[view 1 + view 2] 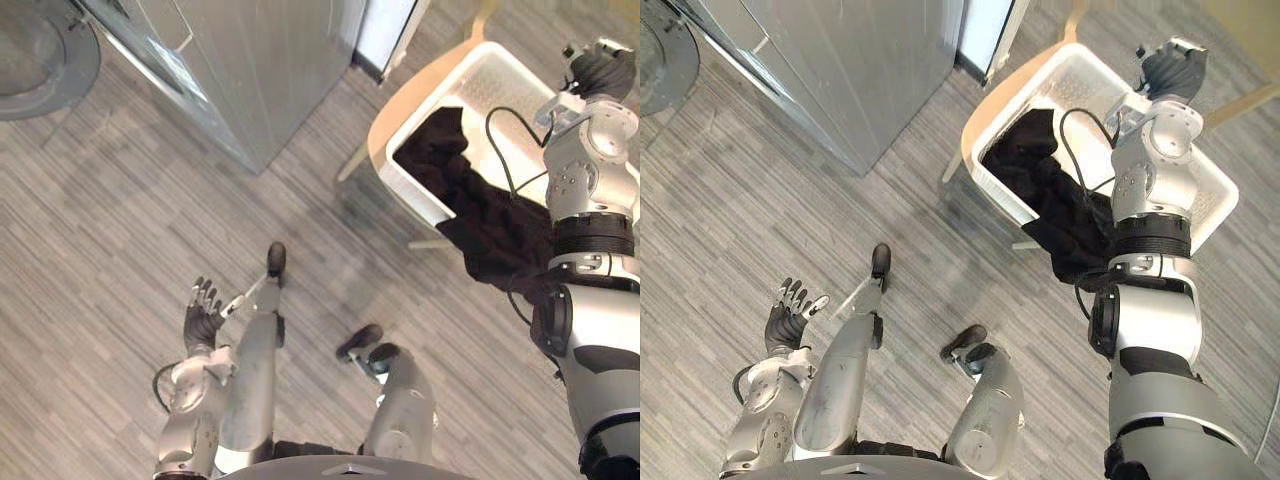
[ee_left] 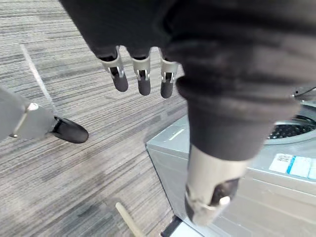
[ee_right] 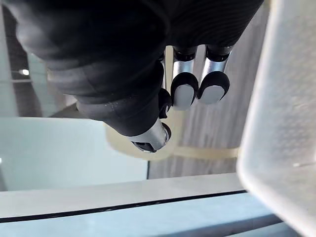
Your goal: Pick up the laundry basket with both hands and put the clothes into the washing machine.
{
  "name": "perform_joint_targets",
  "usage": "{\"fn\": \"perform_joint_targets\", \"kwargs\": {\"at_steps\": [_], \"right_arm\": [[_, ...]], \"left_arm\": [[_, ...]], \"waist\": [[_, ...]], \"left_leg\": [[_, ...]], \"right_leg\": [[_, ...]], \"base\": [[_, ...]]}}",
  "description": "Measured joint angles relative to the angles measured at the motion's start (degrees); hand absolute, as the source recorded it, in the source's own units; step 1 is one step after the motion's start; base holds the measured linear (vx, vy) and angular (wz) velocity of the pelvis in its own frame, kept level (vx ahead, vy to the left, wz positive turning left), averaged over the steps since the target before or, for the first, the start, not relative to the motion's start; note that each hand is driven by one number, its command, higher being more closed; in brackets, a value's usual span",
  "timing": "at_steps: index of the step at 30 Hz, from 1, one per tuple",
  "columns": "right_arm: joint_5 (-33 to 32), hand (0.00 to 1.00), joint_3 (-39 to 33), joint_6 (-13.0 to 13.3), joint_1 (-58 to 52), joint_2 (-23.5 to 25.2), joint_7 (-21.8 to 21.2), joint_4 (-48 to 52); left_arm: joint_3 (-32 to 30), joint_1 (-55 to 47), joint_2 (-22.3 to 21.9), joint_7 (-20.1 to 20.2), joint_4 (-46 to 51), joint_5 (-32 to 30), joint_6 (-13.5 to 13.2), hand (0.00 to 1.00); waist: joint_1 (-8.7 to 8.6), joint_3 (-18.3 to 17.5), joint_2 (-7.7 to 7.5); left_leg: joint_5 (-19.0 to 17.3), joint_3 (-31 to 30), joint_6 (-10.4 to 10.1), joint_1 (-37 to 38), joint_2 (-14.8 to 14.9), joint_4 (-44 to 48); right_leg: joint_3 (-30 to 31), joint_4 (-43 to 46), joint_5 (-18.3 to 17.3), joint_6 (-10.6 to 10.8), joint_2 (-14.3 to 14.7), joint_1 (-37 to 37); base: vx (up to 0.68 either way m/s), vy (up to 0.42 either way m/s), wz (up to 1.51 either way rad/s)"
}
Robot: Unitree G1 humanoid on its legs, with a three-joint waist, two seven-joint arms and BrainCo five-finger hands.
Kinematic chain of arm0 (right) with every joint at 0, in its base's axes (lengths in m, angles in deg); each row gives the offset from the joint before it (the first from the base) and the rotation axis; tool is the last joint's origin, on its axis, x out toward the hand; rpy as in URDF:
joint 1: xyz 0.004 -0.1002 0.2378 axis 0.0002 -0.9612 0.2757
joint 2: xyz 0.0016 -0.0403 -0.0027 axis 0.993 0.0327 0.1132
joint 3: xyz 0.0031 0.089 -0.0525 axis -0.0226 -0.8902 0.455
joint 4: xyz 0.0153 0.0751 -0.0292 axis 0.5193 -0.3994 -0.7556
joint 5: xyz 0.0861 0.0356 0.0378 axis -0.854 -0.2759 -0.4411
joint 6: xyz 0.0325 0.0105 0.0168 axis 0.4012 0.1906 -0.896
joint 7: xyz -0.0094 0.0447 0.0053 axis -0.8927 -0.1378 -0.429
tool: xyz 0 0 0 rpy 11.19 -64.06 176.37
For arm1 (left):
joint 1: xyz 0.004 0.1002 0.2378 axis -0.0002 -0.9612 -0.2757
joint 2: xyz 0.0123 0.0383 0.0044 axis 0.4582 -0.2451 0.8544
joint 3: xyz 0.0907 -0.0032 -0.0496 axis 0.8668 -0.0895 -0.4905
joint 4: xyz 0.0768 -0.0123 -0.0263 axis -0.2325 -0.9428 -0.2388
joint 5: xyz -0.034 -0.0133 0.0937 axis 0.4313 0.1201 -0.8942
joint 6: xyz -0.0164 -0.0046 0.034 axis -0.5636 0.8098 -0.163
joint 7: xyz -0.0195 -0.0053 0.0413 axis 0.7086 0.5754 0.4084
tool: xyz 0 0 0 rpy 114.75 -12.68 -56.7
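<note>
**Left eye view.** The grey washing machine [image 1: 260, 70] stands at the top, on a striped wood-look floor [image 1: 100, 220]. To its right I see the white laundry basket [image 1: 500, 80] resting on a pale wooden seat [image 1: 385, 125]. The black clothes [image 1: 480, 210] lie inside the basket and spill over its near rim. My right arm rises in front of the clothes and hides part of the basket, with the right hand [image 1: 603, 70] by the far rim. The left hand [image 1: 203, 318] hangs low over bare floor, well apart from the basket, its fingers spread and released.

**Right eye view.** The right forearm crosses the middle of the basket, with its hand up at the far side. The clothes drape down beside the elbow.

**Left wrist view.** The left fingers [image 2: 143, 81] are straight and hold nothing. Past them I see floor and a corner of the machine, with its perforated drum [image 2: 291, 129] at the edge.

**Right wrist view.** The right fingers [image 3: 185, 91] and thumb are closed and grasp nothing. The basket's white wall is just beside them.
</note>
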Motion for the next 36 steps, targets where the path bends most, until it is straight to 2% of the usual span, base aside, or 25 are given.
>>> {"fn": "perform_joint_targets", "kwargs": {"at_steps": [5, 6, 11, 14, 16, 20, 27, 31, 36], "right_arm": [[-1.40, 1.00, -3.26, 1.15, -0.82, 0.07, 0.60, 5.66], [-1.53, 0.00, -3.99, 1.45, -1.95, 0.07, 0.87, 7.03], [-0.43, 0.00, -3.91, 2.18, -5.37, 0.08, 0.05, 6.98], [3.68, 0.00, 0.51, 0.85, -7.98, -0.58, -3.18, 6.19], [9.79, 0.00, 6.20, -0.43, -8.91, -3.22, -7.26, 3.78], [17.58, 0.00, 12.82, -1.35, -8.94, -7.18, -11.14, -1.56], [25.04, 0.00, 26.67, -1.42, -7.59, -15.90, -17.86, -7.54], [30.37, 0.00, 30.57, -0.94, -7.05, -19.04, -19.33, -7.55], [33.36, 0.00, 32.16, -0.55, -7.14, -19.27, -19.42, -10.21]], "left_arm": [[0.73, 0.00, 0.09, 1.14, -3.95, -0.01, 0.79, 0.00], [1.08, -0.05, 0.23, 1.49, -5.01, -0.06, 0.96, 0.00], [1.79, -0.28, 1.04, 2.32, -5.90, -0.17, 1.19, 0.00], [1.93, -1.62, 2.80, 3.33, -6.10, -0.58, 1.21, 0.00], [2.20, -2.57, 3.10, 4.37, -6.38, -1.34, 1.21, 0.00], [2.91, -2.32, 3.63, 5.17, -8.54, -2.99, 1.20, 0.00], [3.38, -2.30, 5.67, 6.86, -10.68, -4.55, 1.05, 0.00], [3.17, -2.28, 6.57, 6.91, -10.78, -5.58, 0.99, 0.00], [2.53, -1.99, 6.53, 6.91, -10.76, -5.78, 0.92, 0.00]], "waist": [[-0.52, -1.28, 0.02], [-0.47, -2.48, 0.05], [-0.53, -5.09, 0.04], [-1.49, -6.35, -0.01], [-2.41, -6.87, 0.38], [-2.54, -6.87, 0.38], [-3.14, -6.82, 0.46], [-3.24, -6.79, 0.52], [-3.26, -6.49, 1.03]], "left_leg": [[-0.94, 0.00, 0.15, 3.48, -0.51, 0.19], [-1.16, 0.02, 0.18, 3.90, -0.62, 0.29], [-1.48, 1.53, 0.28, 6.76, -0.76, -0.57], [-1.15, 2.84, 0.19, 8.09, -0.51, -2.14], [-0.66, 2.98, 0.15, 8.52, -0.20, -2.67], [-0.05, 3.15, 0.38, 9.32, 0.02, -3.35], [0.88, 3.19, -0.07, 9.89, 0.61, -6.29], [0.74, 3.53, -0.24, 9.85, 0.77, -6.29], [0.74, 3.77, -0.23, 8.91, 1.20, -6.28]], "right_leg": [[-0.59, -1.07, -0.06, 0.68, -0.35, 4.34], [-0.79, -1.35, -0.09, 0.85, -0.41, 5.07], [0.31, -2.02, -0.27, 1.42, -0.54, 6.54], [1.83, -2.91, 0.18, 1.62, -0.12, 6.08], [2.46, -4.33, 1.24, 1.76, 0.88, 6.13], [3.47, -5.87, 2.08, 1.86, 1.66, 6.46], [4.26, -8.17, 3.26, 1.88, 3.32, 5.76], [4.88, -8.96, 3.68, 1.88, 3.73, 5.10], [5.08, -10.01, 4.35, 1.69, 4.68, 4.14]], "base": [[0.01, -0.067, 0.07], [0.02, -0.075, 0.07], [0.01, -0.086, -0.10], [0.00, -0.096, -0.24], [0.03, -0.101, -0.20], [0.04, -0.105, -0.13], [0.02, -0.093, -0.07], [0.01, -0.070, -0.09], [0.02, -0.065, -0.09]]}}
